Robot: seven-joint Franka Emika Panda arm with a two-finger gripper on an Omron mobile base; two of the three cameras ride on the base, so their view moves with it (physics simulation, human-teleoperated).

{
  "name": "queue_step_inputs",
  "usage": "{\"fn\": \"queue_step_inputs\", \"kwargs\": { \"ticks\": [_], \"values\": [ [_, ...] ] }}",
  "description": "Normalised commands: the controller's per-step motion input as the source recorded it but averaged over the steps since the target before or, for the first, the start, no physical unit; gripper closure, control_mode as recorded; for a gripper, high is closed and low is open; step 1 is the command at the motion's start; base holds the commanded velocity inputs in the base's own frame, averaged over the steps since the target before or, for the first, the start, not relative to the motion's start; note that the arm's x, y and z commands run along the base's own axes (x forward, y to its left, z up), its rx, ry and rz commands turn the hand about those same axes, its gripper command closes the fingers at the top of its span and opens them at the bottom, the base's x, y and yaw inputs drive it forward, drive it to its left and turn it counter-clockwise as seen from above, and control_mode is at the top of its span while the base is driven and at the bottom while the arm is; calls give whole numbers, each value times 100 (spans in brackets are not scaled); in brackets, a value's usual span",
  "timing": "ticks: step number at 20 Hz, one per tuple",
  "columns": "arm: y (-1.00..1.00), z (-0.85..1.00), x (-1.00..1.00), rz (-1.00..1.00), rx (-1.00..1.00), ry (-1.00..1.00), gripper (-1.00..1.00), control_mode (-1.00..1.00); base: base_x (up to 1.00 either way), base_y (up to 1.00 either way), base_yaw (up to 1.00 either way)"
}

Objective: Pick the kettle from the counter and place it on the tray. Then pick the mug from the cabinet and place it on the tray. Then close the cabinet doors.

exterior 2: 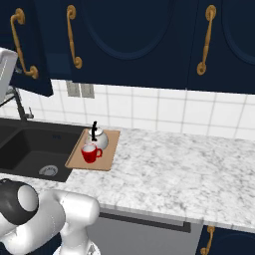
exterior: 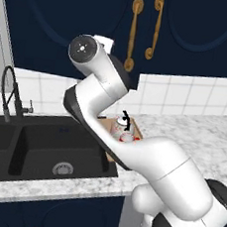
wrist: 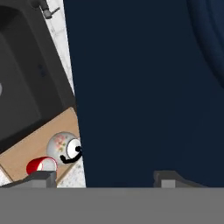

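Note:
The white kettle [exterior 2: 98, 138] with its black arched handle stands on the wooden tray [exterior 2: 110, 149], and the red mug [exterior 2: 89, 153] sits just in front of it. Both also appear on the tray [exterior: 137, 129] behind my arm: kettle [exterior: 119, 126], mug [exterior: 126, 137]. In the hand view my gripper [wrist: 105, 179] is open, its fingertips wide apart against a navy cabinet door [wrist: 148, 87] whose edge falls between them. Left of that edge lie the kettle [wrist: 63, 146], mug [wrist: 40, 166] and tray [wrist: 35, 146]. The left cabinet door [exterior 2: 30, 60] stands ajar.
A black double sink [exterior: 37, 146] with a dark faucet [exterior: 8, 91] sits left of the tray. The speckled counter [exterior 2: 174, 164] stretches right. Brass handles [exterior: 133, 33] hang on the doors. White tiles [exterior 2: 149, 109] back the counter.

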Motion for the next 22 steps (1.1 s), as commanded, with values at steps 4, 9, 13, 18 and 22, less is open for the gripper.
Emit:
{"fn": "queue_step_inputs", "kwargs": {
  "ticks": [4,9,13,18,22],
  "values": [
    [-65,-1,73,-7,2,3,-100,-100,0,0,0],
    [-65,-10,73,-1,8,1,-100,-100,0,0,0],
    [-56,-18,76,0,11,2,-100,-100,0,0,0],
    [-33,-4,40,0,16,0,-100,-100,0,0,0],
    [-15,-9,27,0,18,0,-100,-100,0,0,0]
  ]
}}
